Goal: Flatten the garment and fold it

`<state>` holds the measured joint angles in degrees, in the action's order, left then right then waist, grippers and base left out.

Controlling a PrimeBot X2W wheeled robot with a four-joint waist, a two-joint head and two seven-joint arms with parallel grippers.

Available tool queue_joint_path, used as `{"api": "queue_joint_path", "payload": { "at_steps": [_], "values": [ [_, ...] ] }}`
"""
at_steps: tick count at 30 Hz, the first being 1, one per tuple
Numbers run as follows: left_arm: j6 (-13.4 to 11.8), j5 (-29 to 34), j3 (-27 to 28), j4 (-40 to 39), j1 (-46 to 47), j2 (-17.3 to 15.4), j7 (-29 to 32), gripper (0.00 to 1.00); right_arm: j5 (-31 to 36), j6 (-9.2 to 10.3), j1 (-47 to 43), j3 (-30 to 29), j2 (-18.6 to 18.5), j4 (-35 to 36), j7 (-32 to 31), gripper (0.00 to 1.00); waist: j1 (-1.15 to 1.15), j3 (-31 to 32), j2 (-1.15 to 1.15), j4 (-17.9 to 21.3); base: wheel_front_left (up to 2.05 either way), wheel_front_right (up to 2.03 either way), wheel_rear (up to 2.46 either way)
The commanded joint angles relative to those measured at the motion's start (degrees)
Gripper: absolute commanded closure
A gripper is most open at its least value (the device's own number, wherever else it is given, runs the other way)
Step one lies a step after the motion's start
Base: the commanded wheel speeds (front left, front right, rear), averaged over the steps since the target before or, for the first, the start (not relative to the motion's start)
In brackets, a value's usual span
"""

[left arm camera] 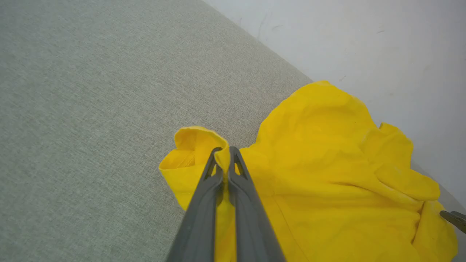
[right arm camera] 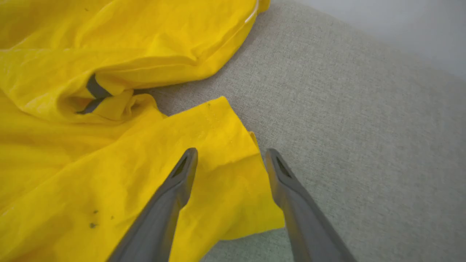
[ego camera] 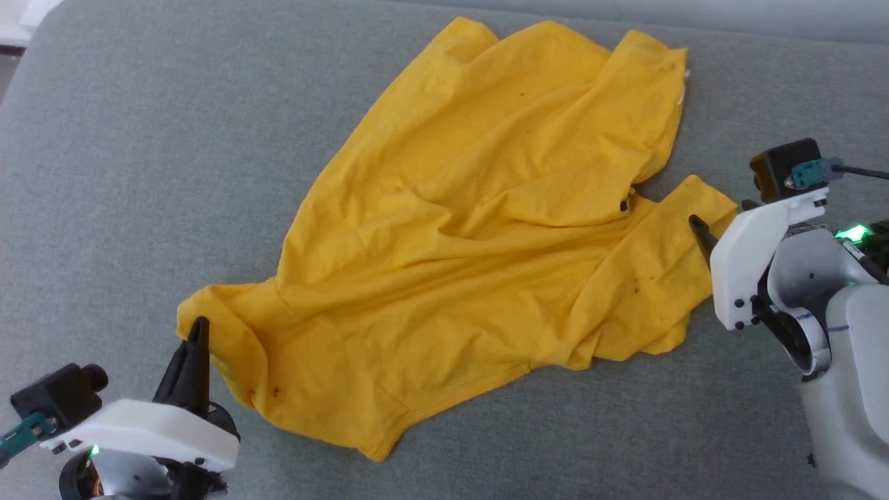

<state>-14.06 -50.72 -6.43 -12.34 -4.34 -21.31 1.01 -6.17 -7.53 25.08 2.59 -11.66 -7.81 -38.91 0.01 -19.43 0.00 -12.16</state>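
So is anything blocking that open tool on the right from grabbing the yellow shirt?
Nothing visible. The right tool hangs open at a corner of the yellow shirt, one finger over the cloth, the other over the bare grey cushion. The left tool is shut on another corner.

This looks like a plain indoor room, more home than workshop. A broad grey upholstered surface [ego camera: 139,139] with a rounded corner, like a bed or sofa seat, stands against a bare pale wall [left arm camera: 364,36]. A yellow T-shirt [ego camera: 486,229] lies on it. The kind of room cannot be told.
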Motion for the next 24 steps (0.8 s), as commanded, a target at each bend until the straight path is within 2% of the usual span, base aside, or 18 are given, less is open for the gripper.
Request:
{"api": "queue_joint_path", "payload": {
  "at_steps": [1, 5, 10, 11, 12, 13, 14, 24],
  "values": [
    [0.61, -0.36, -0.14, 0.22, 1.19, 0.22, 0.05, 1.0, -0.34, 0.04, 1.19, 0.36, -0.58, -0.45, -0.32, 0.0, -0.01, -1.31, 0.0, -0.99, 0.0, 0.0, 0.0],
    [1.21, -0.59, -0.59, 0.9, 2.43, 0.5, 0.02, 1.0, -0.75, 0.04, 2.84, 1.34, -1.79, -2.24, -0.27, 0.0, -0.01, -2.76, 0.0, -1.65, 0.0, 0.0, 0.0],
    [1.8, -0.71, -1.01, 1.87, 3.61, 0.71, -0.09, 1.0, -1.27, 0.04, 3.82, 1.32, -1.55, -4.07, -0.41, 0.0, -0.01, -3.68, 0.0, -1.98, 0.0, 0.0, 0.0],
    [1.87, -0.73, -1.06, 2.07, 3.77, 0.74, -0.13, 1.0, -1.33, 0.04, 3.85, 1.05, -1.24, -4.31, -0.71, 0.36, -0.01, -3.72, 0.0, -1.99, 0.0, 0.0, 0.0],
    [1.93, -0.76, -1.07, 2.25, 3.88, 0.76, -0.17, 1.0, -1.39, 0.04, 3.88, 1.01, -1.02, -4.37, -0.94, 0.61, -0.01, -3.73, 0.0, -1.97, 0.0, 0.0, 0.0],
    [1.96, -0.79, -1.08, 2.43, 3.95, 0.74, -0.16, 1.0, -1.4, 0.04, 3.97, 0.9, -0.89, -4.29, -1.03, 0.75, -0.01, -3.71, 0.0, -1.91, 0.0, 0.0, 0.0],
    [1.98, -0.82, -1.08, 2.58, 4.02, 0.71, -0.14, 1.0, -1.29, 0.04, 4.1, 0.78, -0.85, -4.05, -0.92, 0.99, -0.01, -3.65, 0.0, -1.83, 0.0, 0.0, 0.0],
    [1.71, -0.85, -0.95, 2.97, 3.76, 0.6, -0.36, 1.0, -1.34, 0.04, 3.49, -0.32, -0.88, -0.65, 2.06, 1.0, -0.01, -1.25, 0.0, -0.44, 0.0, 0.0, 0.0]
  ]
}}
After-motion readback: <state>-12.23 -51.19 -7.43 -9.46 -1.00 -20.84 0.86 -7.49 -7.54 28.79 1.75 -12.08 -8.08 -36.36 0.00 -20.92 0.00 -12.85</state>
